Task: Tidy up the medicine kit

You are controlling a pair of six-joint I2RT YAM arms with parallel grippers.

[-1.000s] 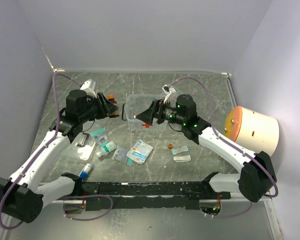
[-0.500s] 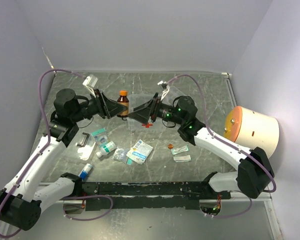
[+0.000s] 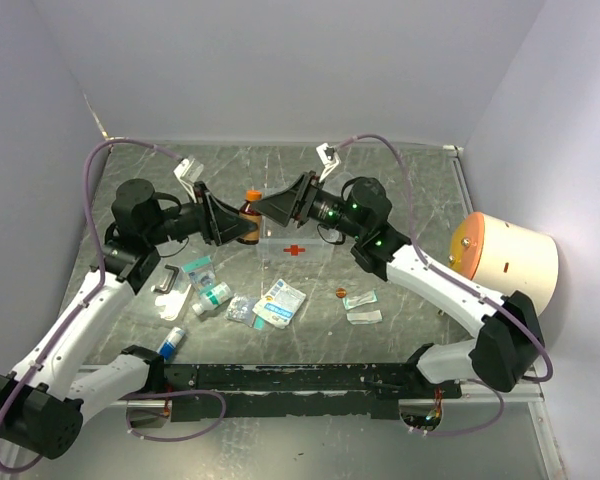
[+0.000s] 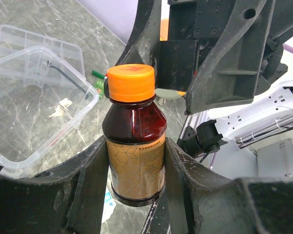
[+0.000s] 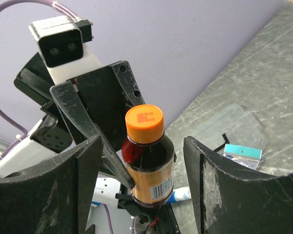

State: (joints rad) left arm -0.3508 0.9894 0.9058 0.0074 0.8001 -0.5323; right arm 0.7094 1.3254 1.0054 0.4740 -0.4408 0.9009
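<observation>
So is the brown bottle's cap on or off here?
On. Both wrist views show the orange cap seated on the neck of the brown bottle, whose body the left gripper clamps.

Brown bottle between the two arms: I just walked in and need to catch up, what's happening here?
The left gripper holds a brown bottle with an orange cap upright in the air. The right gripper faces it, jaws open on either side of the bottle without touching it, which looks like a handover. The medicine kit sits open on the table, with loose packets near it.
</observation>
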